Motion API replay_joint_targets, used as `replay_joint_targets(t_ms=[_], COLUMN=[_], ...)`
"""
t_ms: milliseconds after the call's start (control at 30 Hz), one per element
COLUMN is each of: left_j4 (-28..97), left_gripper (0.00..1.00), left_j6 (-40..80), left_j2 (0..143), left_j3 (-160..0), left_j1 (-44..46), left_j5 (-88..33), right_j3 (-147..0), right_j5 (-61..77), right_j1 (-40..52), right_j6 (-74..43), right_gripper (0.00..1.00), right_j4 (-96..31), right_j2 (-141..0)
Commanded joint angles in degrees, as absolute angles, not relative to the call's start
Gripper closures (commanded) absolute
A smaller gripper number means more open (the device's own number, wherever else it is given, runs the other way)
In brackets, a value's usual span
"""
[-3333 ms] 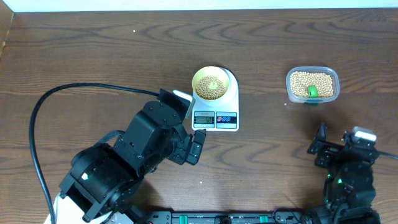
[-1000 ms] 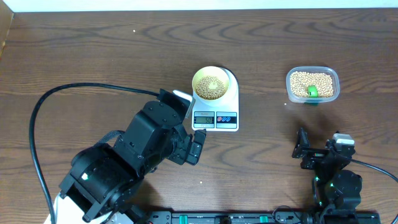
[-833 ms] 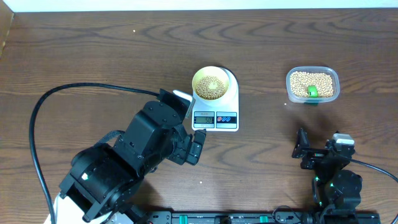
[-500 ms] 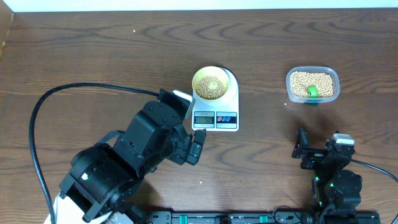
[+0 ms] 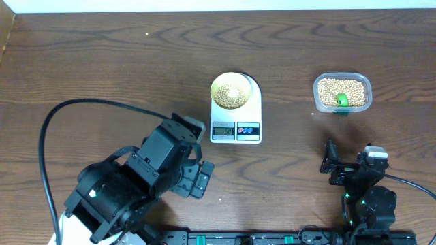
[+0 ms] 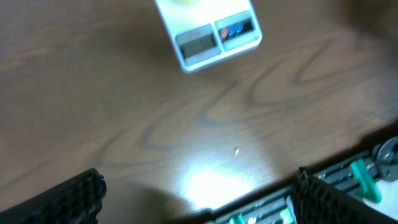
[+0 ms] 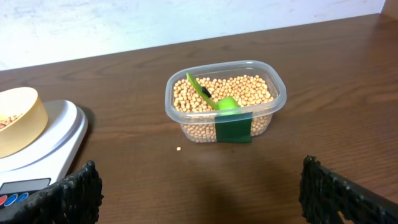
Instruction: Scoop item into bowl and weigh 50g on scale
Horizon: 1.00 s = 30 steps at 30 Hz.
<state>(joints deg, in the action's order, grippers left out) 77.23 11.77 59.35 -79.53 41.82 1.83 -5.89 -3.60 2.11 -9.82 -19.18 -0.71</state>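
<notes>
The pale yellow bowl (image 5: 229, 91) holds tan beans (image 5: 231, 96) and stands on the white scale (image 5: 236, 127). The scale also shows in the left wrist view (image 6: 208, 38) and the right wrist view (image 7: 37, 149), with the bowl (image 7: 18, 119) on it. My left gripper (image 5: 195, 178) is open and empty, below and left of the scale. My right gripper (image 5: 347, 165) is open and empty at the lower right, facing a clear tub of beans (image 7: 225, 99).
The clear tub (image 5: 342, 93) stands at the back right with a green scoop (image 5: 342, 101) in the beans. A loose bean (image 7: 178, 149) lies on the table before the tub, another (image 6: 236, 150) near the front edge. A black cable (image 5: 68, 116) loops at the left.
My left arm has pulled back from the scale toward the lower left. The right arm moved left and down earlier and has since stayed still.
</notes>
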Motion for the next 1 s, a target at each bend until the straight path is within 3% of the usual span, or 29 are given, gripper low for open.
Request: replay_joint_targets(t_ms=[0, 533, 767, 967], left_j4=[77.1, 56.8, 38.1, 14.2], left_gripper=[0.02, 0.02, 0.02, 0.02], left_j6=[11.1, 11.0, 11.0, 11.0], left_j2=[56.7, 25.4, 11.4, 2.9], left_j3=[-80.1, -71.9, -50.8, -26.2], left_j1=[40.6, 3.7, -2.3, -3.2], left_j5=[1.7, 2.2, -1.2, -2.4], right_j3=[-5.9, -5.9, -5.9, -5.9], right_j5=[-3.0, -3.0, -3.0, -3.0], right_j1=[1.8, 1.8, 1.8, 1.8], right_j6=[-9.1, -9.1, -9.1, -9.1], right_gripper=[0.01, 0.01, 0.01, 0.01], right_j4=[-19.7, -19.7, -19.7, -19.7], right_j2=[-0.3, -0.3, -0.3, -0.3])
